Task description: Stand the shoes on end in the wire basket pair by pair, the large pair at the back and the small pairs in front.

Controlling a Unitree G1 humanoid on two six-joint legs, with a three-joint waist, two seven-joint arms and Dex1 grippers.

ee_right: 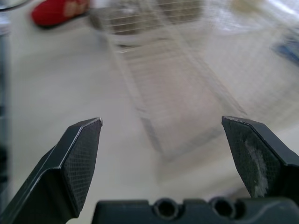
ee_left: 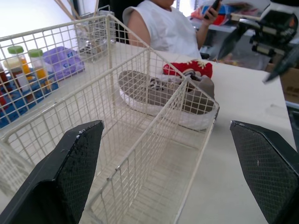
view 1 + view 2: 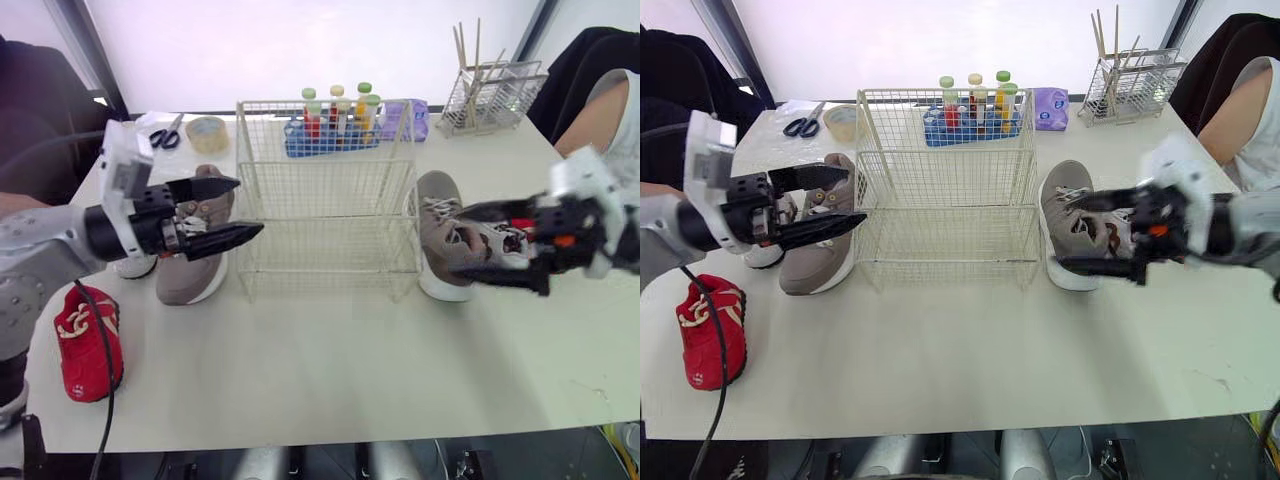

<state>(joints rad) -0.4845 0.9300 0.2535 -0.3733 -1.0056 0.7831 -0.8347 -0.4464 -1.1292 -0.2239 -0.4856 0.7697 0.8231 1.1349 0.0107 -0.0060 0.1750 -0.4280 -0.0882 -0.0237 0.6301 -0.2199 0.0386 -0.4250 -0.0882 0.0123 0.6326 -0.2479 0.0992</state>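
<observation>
The wire basket [image 3: 325,200] stood empty at the middle of the surface [image 3: 330,370]. One large grey shoe [image 3: 190,282] lay on its sole just beside the basket's left wall. The left gripper [image 3: 250,205] hovered over it, fingers spread wide with nothing between them, tips toward the basket. The other grey shoe [image 3: 436,200] lay just beside the right wall. The right gripper [image 3: 460,240] was over its laces, fingers likewise parted and empty; whether they touched the shoe could not be told. A small red shoe [image 3: 88,340] lay near the left front edge, well apart from both
</observation>
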